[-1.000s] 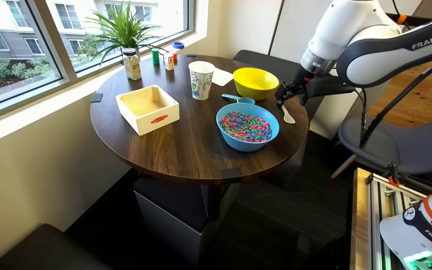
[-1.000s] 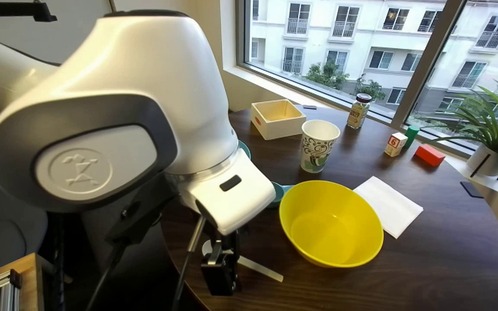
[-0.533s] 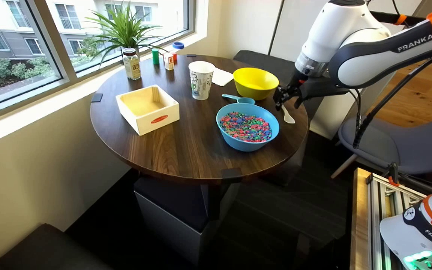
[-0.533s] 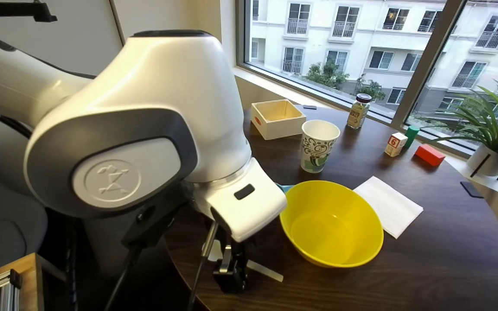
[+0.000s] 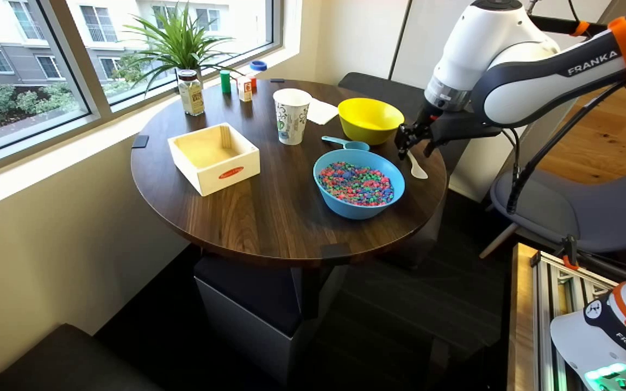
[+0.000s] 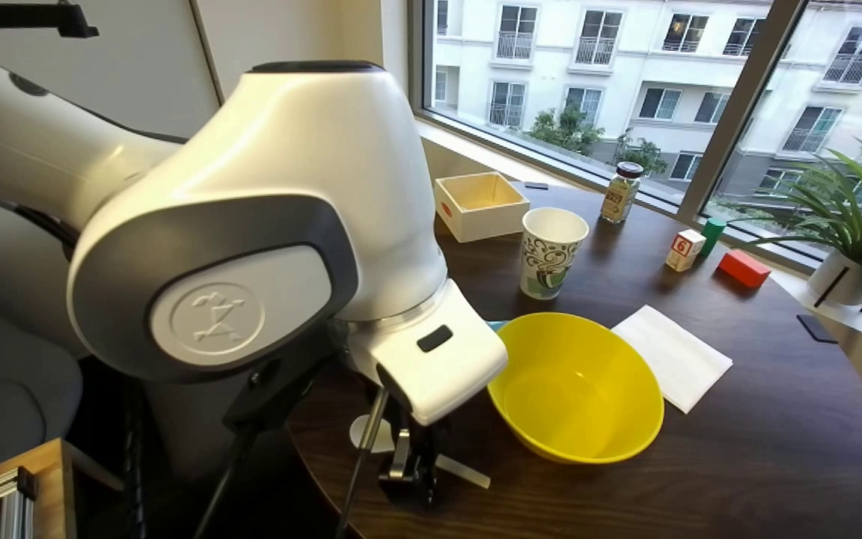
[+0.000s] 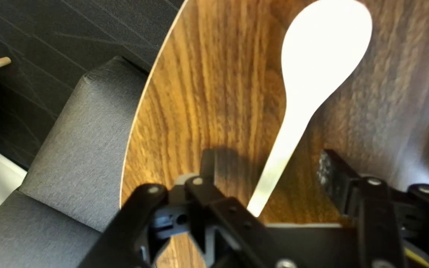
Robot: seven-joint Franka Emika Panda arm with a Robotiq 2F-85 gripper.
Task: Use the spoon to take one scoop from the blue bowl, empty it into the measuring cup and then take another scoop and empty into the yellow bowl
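Zero scoops done, I'd guess: black two-finger claw [image 7: 268, 165] hangs spread wide above the white plastic spoon [image 7: 305, 89], gripping nothing, round yellow plastic bowl [image 6: 579, 389] empty. Both pours left.

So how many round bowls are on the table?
2: a round blue bowl holding multicoloured pieces, and, past a teal scoop, a round yellow bowl. In an exterior view the white arm hides the blue one.
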